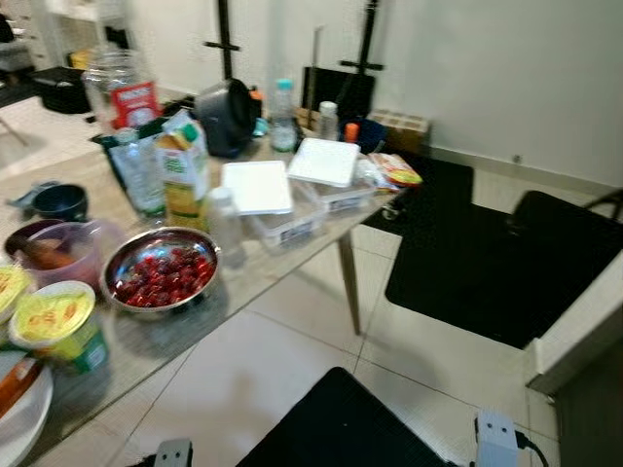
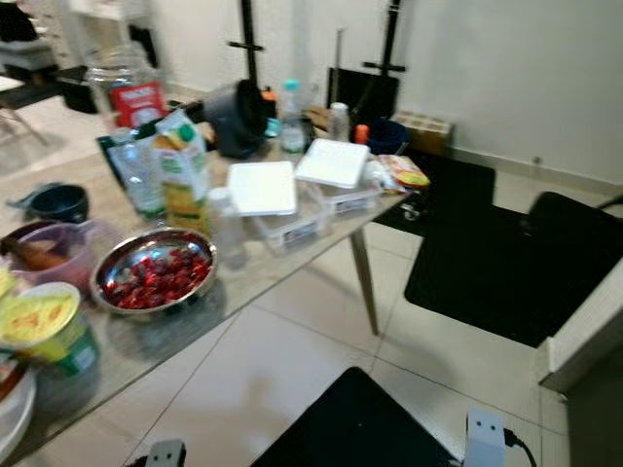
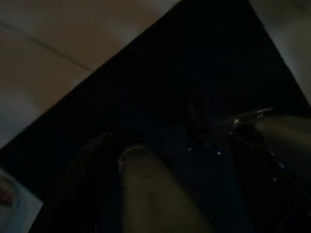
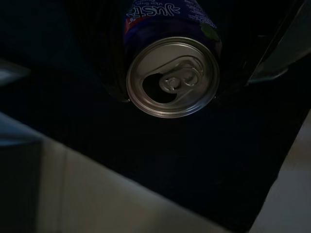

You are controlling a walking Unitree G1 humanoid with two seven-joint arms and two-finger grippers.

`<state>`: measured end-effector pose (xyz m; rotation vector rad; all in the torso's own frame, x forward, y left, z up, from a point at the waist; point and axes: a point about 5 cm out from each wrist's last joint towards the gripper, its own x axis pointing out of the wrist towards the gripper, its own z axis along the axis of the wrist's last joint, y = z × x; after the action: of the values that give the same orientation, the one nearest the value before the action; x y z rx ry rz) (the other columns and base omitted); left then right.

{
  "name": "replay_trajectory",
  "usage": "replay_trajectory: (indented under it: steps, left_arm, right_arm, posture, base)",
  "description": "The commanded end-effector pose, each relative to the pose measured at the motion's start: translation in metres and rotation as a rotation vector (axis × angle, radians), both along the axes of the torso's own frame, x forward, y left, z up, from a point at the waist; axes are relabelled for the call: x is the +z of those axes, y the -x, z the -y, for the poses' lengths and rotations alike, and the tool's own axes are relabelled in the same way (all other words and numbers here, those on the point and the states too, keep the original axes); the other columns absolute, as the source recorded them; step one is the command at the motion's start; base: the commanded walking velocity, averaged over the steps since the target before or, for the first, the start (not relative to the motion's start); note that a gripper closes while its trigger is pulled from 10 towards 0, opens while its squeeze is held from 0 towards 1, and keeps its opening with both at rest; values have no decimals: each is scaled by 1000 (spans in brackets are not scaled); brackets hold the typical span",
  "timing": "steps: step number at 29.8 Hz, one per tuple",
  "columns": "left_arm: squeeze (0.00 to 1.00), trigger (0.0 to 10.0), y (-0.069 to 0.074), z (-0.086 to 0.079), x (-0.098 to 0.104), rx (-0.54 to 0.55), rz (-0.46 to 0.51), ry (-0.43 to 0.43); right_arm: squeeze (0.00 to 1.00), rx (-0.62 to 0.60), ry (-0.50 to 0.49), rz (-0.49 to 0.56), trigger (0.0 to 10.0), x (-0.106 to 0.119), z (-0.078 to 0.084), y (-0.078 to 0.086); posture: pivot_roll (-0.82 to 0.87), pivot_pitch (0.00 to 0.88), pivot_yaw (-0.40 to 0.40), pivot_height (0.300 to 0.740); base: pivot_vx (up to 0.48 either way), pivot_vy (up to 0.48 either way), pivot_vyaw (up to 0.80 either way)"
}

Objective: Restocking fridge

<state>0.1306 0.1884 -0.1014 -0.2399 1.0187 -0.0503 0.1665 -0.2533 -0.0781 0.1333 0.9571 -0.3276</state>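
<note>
You are looking down at a wood-topped table (image 1: 292,263) crowded with food still waiting to go into the fridge: a steel bowl of red cherries (image 1: 161,270), a juice carton (image 1: 184,167), two white-lidded containers (image 1: 257,188), yellow-lidded tubs (image 1: 51,318), water bottles (image 1: 282,115) and a large jar (image 1: 119,89). No fridge is in sight from here, so you may judge the restocking barely begun, with nearly everything left to carry. Your right claw (image 4: 170,87) hangs low over a black floor mat (image 4: 160,160), its fingers closed on a purple drink can (image 4: 172,73) whose silver top faces the wrist camera. The can seems already opened, though the dim picture makes that uncertain. Your left claw (image 3: 194,141) hangs idle above the same dark mat, fingers spread apart and holding nothing.
</note>
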Motion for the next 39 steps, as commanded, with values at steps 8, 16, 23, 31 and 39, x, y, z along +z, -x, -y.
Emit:
replay_trajectory:
  steps: [8, 16, 23, 31, 39]
  left_arm:
    - [0, 10000, 12, -3, -4, -10, -42, -10]
    - [0, 10000, 10, -4, -3, -11, -36, -9]
    - [0, 10000, 11, -4, -3, -12, -38, -10]
    - [0, 10000, 12, -3, -4, -18, -41, -12]
    - [0, 10000, 13, -3, -4, -27, -45, -14]
  right_arm:
    - [0, -6, -14, -19, 10000, -4, -4, 6]
    - [0, -2, -12, -15, 10000, -3, -4, 5]
    - [0, -4, -13, -15, 10000, -3, -4, 5]
    - [0, -6, -17, -21, 10000, -5, -6, 7]
    - [0, -4, -16, -13, 10000, -4, -5, 7]
  posture:
    - [-22, 0, -16, 740]
    - [-21, 0, -17, 740]
    - [-21, 0, -17, 740]
    - [-23, 0, -13, 740]
    - [-25, 0, -13, 740]
  base:
    - [0, 0, -800]
    - [0, 0, -798]
    - [0, 0, -800]
    - [0, 0, -800]
    - [0, 0, -563]
